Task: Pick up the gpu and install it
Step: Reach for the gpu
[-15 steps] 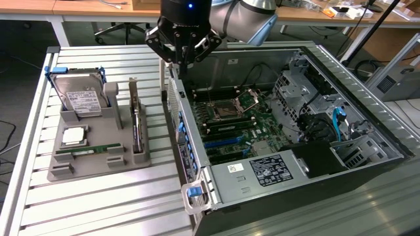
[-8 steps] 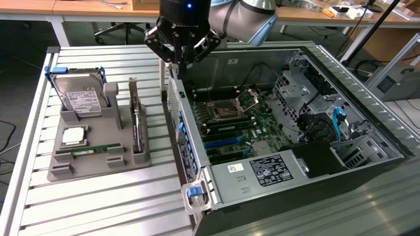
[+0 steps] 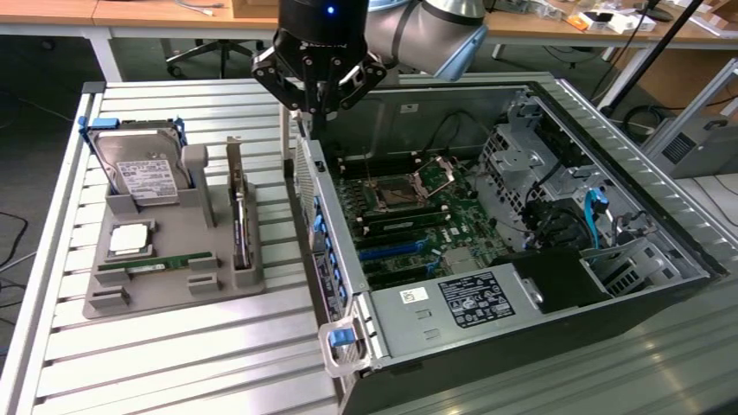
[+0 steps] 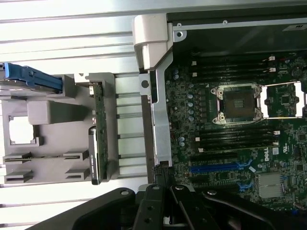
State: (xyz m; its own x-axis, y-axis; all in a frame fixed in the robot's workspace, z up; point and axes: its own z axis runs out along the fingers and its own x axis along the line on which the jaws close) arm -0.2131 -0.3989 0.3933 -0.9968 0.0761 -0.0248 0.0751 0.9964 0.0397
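Overhead, the tool (image 3: 314, 111), pressed together, hangs above the case wall edge (image 3: 309, 177), apart from the upright gpu (image 3: 238, 216).

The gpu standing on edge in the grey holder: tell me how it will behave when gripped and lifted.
The gpu is a thin flat board, so it is probably stiff and fairly light. It stands on its edge in a slot of the grey holder, so it would likely tip once out of the slot. Its exposed board may be fragile.
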